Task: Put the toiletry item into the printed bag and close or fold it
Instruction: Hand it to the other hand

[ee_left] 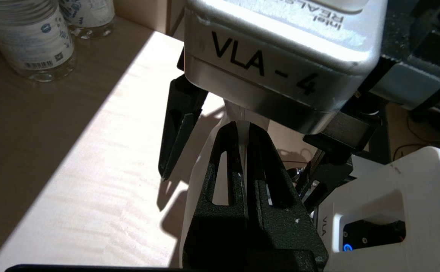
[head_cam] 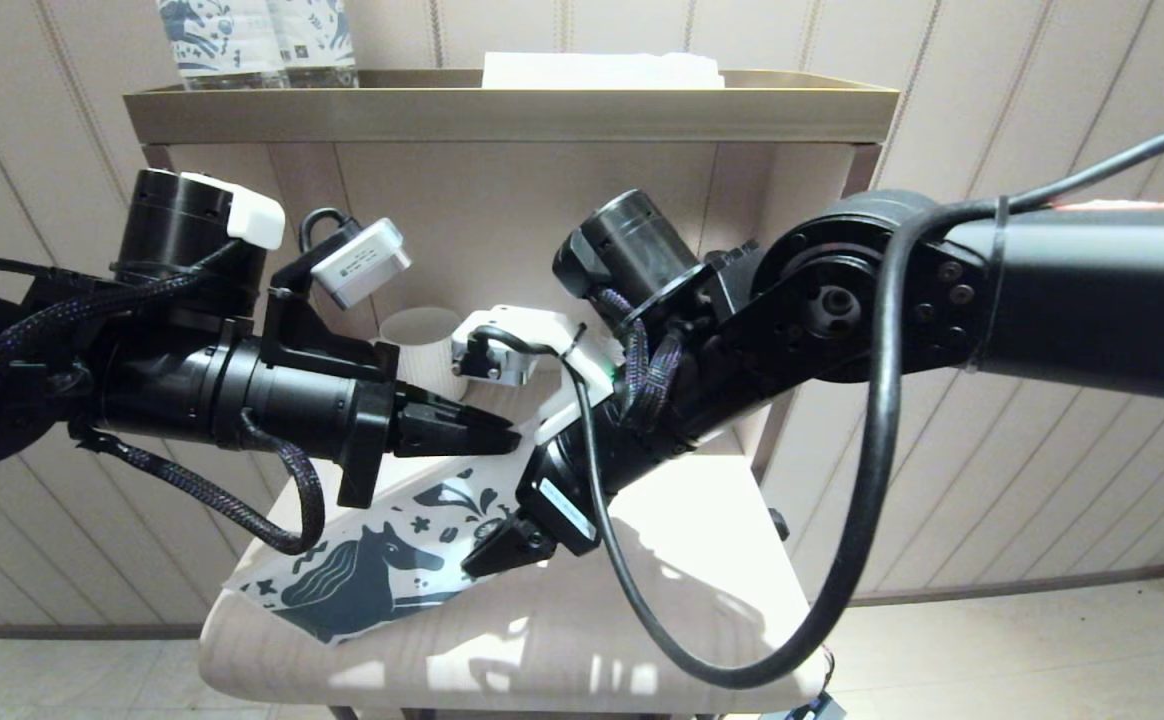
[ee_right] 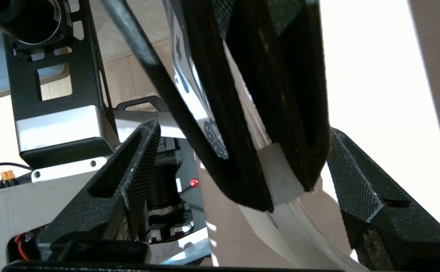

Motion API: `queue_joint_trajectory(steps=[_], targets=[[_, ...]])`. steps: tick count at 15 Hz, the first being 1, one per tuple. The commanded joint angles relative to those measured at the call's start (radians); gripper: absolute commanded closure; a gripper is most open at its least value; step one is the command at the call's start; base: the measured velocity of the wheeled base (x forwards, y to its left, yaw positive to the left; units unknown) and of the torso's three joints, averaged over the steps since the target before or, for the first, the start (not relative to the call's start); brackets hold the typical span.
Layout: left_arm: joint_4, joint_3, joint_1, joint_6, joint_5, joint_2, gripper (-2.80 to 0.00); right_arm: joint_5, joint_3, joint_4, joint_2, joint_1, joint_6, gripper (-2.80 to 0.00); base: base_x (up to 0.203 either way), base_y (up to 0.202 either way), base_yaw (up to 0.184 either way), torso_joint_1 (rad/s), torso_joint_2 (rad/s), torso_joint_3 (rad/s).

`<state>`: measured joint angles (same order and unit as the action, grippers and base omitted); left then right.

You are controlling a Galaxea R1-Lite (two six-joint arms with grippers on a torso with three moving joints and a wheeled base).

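The printed bag [head_cam: 372, 575], white with a dark blue horse and flowers, slants up from the small table, its lower end resting on the tabletop. My left gripper [head_cam: 502, 438] is shut on the bag's upper edge; in the left wrist view a thin white strip of bag [ee_left: 201, 170] runs between the closed left gripper [ee_left: 242, 128]. My right gripper [head_cam: 514, 510] is open, and its fingers [ee_right: 144, 158] straddle the left fingertips and the bag's edge [ee_right: 280, 177] without touching them. The toiletry item is hidden.
Clear water bottles [head_cam: 252, 40] and a flat white packet [head_cam: 602, 70] stand on the brass-rimmed top shelf [head_cam: 502, 110]. A paper cup [head_cam: 422, 335] sits behind the grippers. Other bottles [ee_left: 31, 41] stand at the back of the sunlit tabletop [head_cam: 642, 620].
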<state>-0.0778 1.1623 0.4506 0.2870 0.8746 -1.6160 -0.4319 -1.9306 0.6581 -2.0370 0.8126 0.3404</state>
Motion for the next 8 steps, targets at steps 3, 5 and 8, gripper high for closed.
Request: queue_joint_trajectory(steps=[3, 5, 8], targets=[[0.0, 0.002, -0.001, 0.001, 0.018, 0.002, 0.0, -0.002, -0.002, 0.006, 0.014, -0.001, 0.003, -2.8, 0.0, 0.0, 0.0, 0.0, 0.0, 0.0], [0.0, 0.002, -0.001, 0.001, 0.018, 0.002, 0.0, -0.002, -0.002, 0.003, 0.012, 0.0, 0.003, -2.8, 0.0, 0.0, 0.0, 0.0, 0.0, 0.0], [-0.006, 0.006, -0.001, -0.002, 0.037, -0.001, 0.0, -0.004, -0.002, 0.005, 0.014, 0.0, 0.002, -2.8, 0.0, 0.0, 0.0, 0.0, 0.0, 0.0]])
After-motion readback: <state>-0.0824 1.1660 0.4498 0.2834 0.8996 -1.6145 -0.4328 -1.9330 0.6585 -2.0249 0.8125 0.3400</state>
